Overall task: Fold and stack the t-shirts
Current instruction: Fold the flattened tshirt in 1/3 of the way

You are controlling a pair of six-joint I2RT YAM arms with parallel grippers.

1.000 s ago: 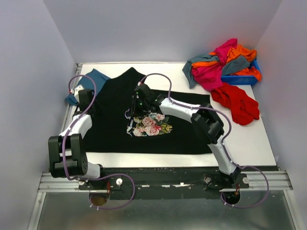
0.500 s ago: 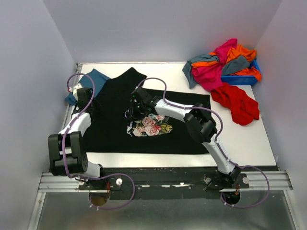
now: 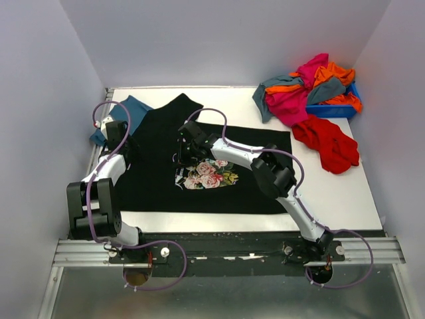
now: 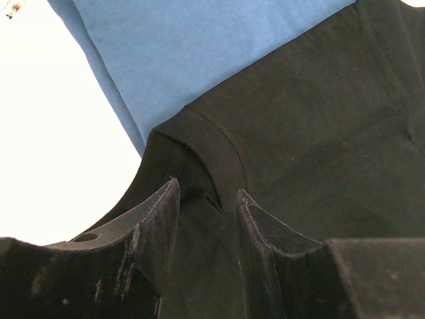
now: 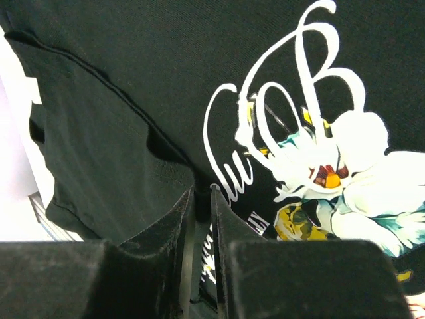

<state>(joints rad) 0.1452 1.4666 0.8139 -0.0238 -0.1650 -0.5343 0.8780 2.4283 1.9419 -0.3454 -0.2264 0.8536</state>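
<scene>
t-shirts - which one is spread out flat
The black t-shirt with the floral print, spread flat in the middle. The teal-blue one only peeks out under its far-left corner; the rest lie crumpled at the far right.

Printed t-shirt (image 3: 159, 179) lies spread over the left and middle of the desk (image 3: 345, 193), its far-left part overlapping a plain t-shirt (image 3: 133, 109) at the far left corner. A heap of t-shirts (image 3: 299, 90) sits at the far right corner, partly in the bin (image 3: 335, 109), with a single t-shirt (image 3: 329, 143) just before it by the right edge. Left gripper (image 4: 207, 189) hovers over the printed t-shirt's sleeve beside the plain t-shirt; right gripper (image 5: 202, 189) on its middle.
</scene>
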